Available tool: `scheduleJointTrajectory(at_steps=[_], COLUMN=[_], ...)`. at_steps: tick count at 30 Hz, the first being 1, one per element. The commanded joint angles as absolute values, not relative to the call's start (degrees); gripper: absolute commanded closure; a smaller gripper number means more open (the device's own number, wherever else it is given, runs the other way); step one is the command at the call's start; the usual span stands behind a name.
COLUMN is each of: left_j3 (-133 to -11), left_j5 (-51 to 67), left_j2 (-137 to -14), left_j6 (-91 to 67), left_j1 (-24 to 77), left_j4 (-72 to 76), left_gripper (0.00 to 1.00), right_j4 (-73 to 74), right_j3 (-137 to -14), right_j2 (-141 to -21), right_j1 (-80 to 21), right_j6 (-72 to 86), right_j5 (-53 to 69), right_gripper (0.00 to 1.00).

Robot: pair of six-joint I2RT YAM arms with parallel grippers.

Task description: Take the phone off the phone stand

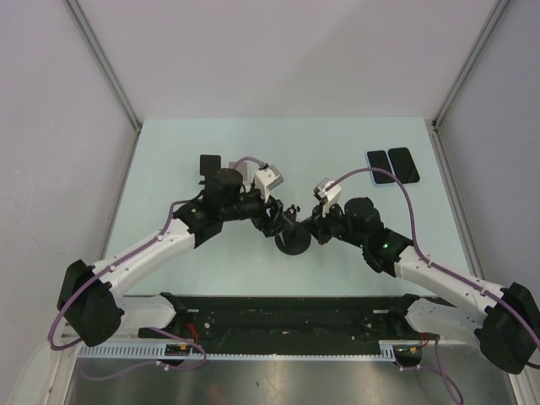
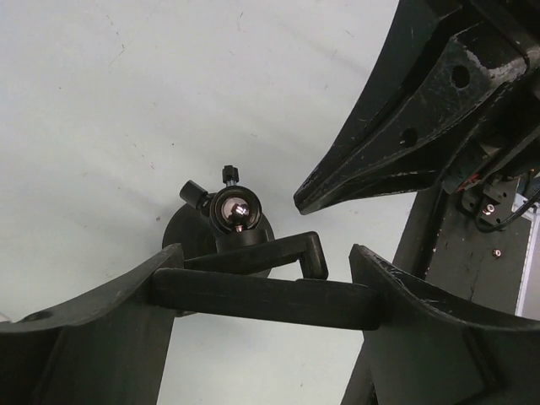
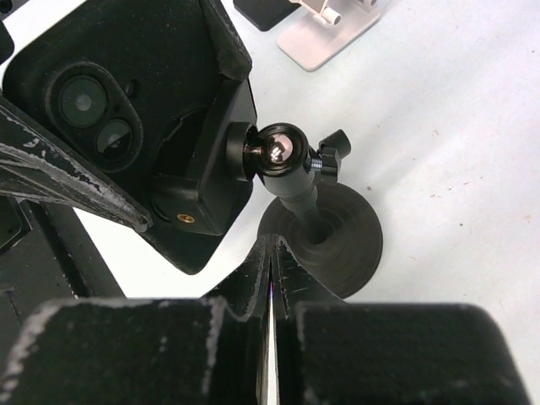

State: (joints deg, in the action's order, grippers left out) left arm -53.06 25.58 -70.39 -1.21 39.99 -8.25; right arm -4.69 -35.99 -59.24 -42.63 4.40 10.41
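Observation:
A black phone stand (image 1: 293, 243) with a round base and a ball joint (image 3: 278, 152) stands mid-table between both arms. A black phone (image 3: 93, 76), with two camera lenses, sits in the stand's holder. My left gripper (image 1: 274, 221) is shut across the phone's edges. In the left wrist view the phone (image 2: 261, 299) spans edge-on between my fingers, below the stand's ball (image 2: 236, 209). My right gripper (image 3: 272, 246) is shut and holds nothing, with its tips well above the stand's base (image 3: 346, 232). The right gripper also shows in the top view (image 1: 307, 226).
Two other phones (image 1: 392, 165) lie flat side by side at the back right of the pale green table (image 1: 194, 143). Grey walls enclose the table on three sides. The arms' black base rail (image 1: 287, 316) runs along the near edge.

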Motion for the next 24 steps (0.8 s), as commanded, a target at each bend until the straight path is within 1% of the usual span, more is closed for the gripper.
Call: scheduleJointTrajectory(at_steps=[1, 3, 4, 6, 7, 9, 10, 12, 13, 15, 16, 20, 24], left_j3=[-55.55, -55.81, -55.90, -56.07, -56.07, -56.16, -56.16, -56.07, -56.07, -56.16, -56.16, -56.34, -56.34], left_j5=[29.18, 28.92, 28.74, 29.00, 29.35, 30.93, 31.55, 33.12, 33.40, 34.10, 34.71, 35.68, 36.30], left_j2=[-68.29, -67.85, -67.50, -66.54, -66.19, -65.39, -65.04, -64.34, -64.25, -63.81, -63.72, -62.76, -62.05], left_j6=[0.97, 0.36, 0.35, 0.35, -1.39, -2.63, -3.16, -4.65, -5.09, -6.32, -6.68, -8.35, -10.10], left_j1=[39.46, 39.46, 39.46, 39.46, 39.55, 39.55, 39.55, 39.55, 39.55, 39.55, 39.55, 39.55, 39.55], left_j4=[-8.88, -8.88, -8.70, -8.53, -8.09, -7.47, -6.60, -5.72, -4.93, -4.31, -3.70, -2.46, -1.23], left_gripper=[1.00, 1.00, 1.00, 1.00, 1.00, 1.00, 1.00, 1.00, 1.00, 1.00, 1.00, 1.00, 1.00], right_j4=[-5.10, -4.57, -3.96, -3.08, -2.12, -1.41, -0.71, -0.27, -0.18, 0.52, 1.75, 2.11, 2.20], right_j3=[-35.95, -36.03, -35.95, -35.95, -35.95, -36.03, -35.95, -36.03, -35.95, -35.95, -35.95, -35.95, -35.95], right_j2=[-58.36, -57.57, -57.13, -55.64, -55.11, -53.45, -52.92, -51.51, -51.16, -50.54, -50.02, -49.22, -48.78], right_j1=[-42.71, -42.71, -42.71, -42.71, -42.71, -42.71, -42.71, -42.71, -42.71, -42.80, -42.80, -43.50, -44.12], right_j6=[4.13, 4.31, 4.22, 4.31, 4.31, 4.31, 4.22, 4.22, 4.31, 4.39, 4.48, 4.57, 4.39], right_j5=[8.88, 8.09, 7.39, 6.42, 5.46, 4.75, 4.05, 3.34, 2.82, 2.55, 2.37, 1.76, 0.79], right_gripper=[1.00, 0.97, 0.93, 0.87, 0.82, 0.75, 0.68, 0.61, 0.54, 0.49, 0.44, 0.35, 0.30])
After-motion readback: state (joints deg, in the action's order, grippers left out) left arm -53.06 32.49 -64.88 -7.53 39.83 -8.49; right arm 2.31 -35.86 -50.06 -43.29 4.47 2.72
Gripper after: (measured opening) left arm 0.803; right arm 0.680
